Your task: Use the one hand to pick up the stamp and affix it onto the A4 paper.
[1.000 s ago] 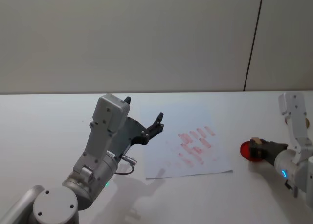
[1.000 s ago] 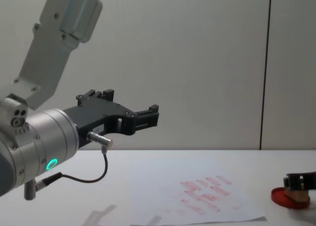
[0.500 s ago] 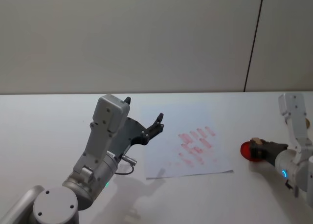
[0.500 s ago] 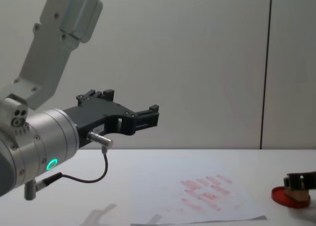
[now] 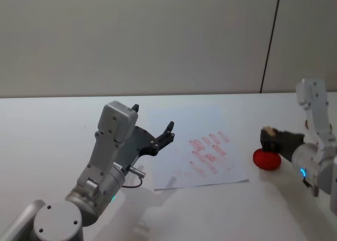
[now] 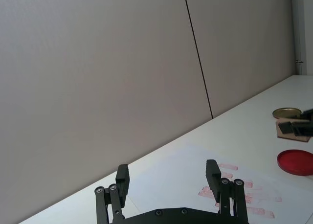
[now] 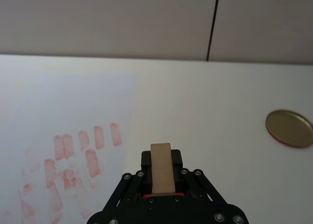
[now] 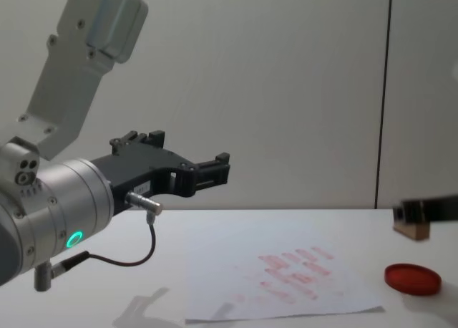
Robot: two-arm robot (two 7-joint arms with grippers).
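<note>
The right gripper (image 5: 269, 141) has risen from the flat, round, red ink pad (image 8: 411, 278), where half a second ago it was pressing the small, light-tan, rectangular wooden stamp (image 8: 411, 231) down; the stamp is now hanging clear above the pad, off the right edge of the large white A4 paper (image 5: 210, 170). The black two-fingered gripper is clenching the stamp between its fingers, and the wrist view is showing the wooden block lying lengthwise in that grip, one end poking out past the fingertips. The ink pad is resting on the white tabletop (image 5: 52, 130) just beside the paper's right edge, apart from it. The paper is lying flat and is bearing short rows of reddish-pink rectangular marks towards its right half. A round gold-coloured lid (image 7: 289, 128) is sitting farther from the paper than the pad. The left gripper (image 6: 167, 166), black on a silver wrist with a glowing teal ring, is hovering above the paper's left edge with its fingers spread wide, gripping nothing, unchanged from the earlier frames.
</note>
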